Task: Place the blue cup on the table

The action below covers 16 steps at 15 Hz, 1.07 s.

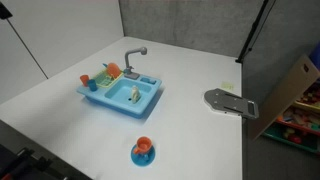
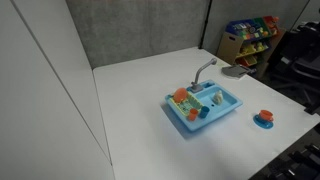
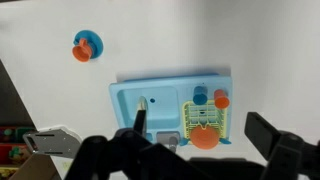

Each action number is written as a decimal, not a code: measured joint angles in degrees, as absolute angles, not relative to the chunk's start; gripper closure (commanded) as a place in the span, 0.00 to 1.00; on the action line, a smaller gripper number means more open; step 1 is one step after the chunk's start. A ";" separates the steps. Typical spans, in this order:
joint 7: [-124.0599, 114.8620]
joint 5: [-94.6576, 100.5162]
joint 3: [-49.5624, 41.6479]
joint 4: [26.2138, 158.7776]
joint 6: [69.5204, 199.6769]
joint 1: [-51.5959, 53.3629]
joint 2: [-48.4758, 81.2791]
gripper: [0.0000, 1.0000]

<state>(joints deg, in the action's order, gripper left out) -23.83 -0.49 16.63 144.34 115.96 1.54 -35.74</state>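
Note:
The blue cup (image 3: pixel 199 96) is tiny and sits on the blue toy sink (image 3: pixel 160 100) beside a small orange cup (image 3: pixel 221 99), just past the yellow dish rack (image 3: pixel 203 122). It also shows in both exterior views (image 1: pixel 93 86) (image 2: pixel 203 113). The sink stands on the white table (image 1: pixel 200 140) (image 2: pixel 130 100) (image 3: pixel 160 35). My gripper (image 3: pixel 200 126) shows in the wrist view and the second exterior view. It hangs high above the sink, open and empty, with its fingers on either side of the rack.
An orange cup on a blue saucer (image 1: pixel 143 150) (image 2: pixel 264 119) (image 3: pixel 86 46) stands apart from the sink. A grey flat plate (image 1: pixel 228 102) lies at the table edge. The rack holds an orange plate (image 3: pixel 204 137). A grey faucet (image 1: pixel 135 55) rises from the sink. A toy shelf (image 2: pixel 250 35) stands beyond the table.

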 measured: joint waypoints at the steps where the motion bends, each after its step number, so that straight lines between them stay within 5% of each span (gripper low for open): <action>1: -23.84 -0.49 16.63 144.34 115.96 1.54 -35.74 0.00; 16: -23.68 1.00 16.65 141.55 113.33 1.60 -32.74 0.00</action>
<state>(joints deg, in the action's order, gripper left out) -23.68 1.00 16.65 141.55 113.33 1.60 -32.74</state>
